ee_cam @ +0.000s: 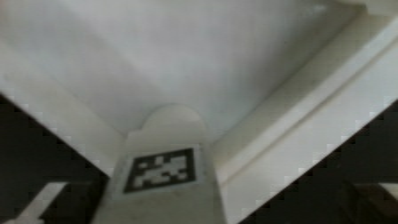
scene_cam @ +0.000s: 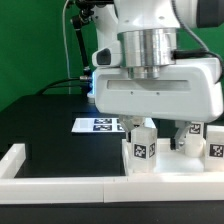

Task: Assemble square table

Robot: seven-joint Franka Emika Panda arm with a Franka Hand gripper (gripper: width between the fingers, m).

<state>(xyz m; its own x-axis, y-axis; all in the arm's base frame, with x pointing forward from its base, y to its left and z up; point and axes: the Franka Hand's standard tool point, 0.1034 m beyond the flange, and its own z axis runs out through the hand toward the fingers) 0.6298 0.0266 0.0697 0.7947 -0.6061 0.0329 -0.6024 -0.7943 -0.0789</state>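
tool: two-finger white robot tool (scene_cam: pixel 160 132), jaws spread wide, gripping nothing; hanging low over the parts at the front
leg: small white plastic block leg (scene_cam: pixel 140 150) with black-and-white tag, upright, just below the tool, a little toward the exterior view's left of its middle; not clamped
leg, wrist view: same tagged block (ee_cam: pixel 166 170) standing tall between the two finger edges, apart from both
second leg: white tagged block (scene_cam: pixel 215 146) at the exterior view's right edge, partly cut off
square table top: pale tray-like surface with raised rim (ee_cam: pixel 302 80) behind the leg in wrist view; exact seating of leg on it not clear
wall bar: long low white bar (scene_cam: pixel 60 182) along the front
marker board: flat white sheet with tags (scene_cam: pixel 98 125), on black tabletop (scene_cam: pixel 50 120), behind the leg
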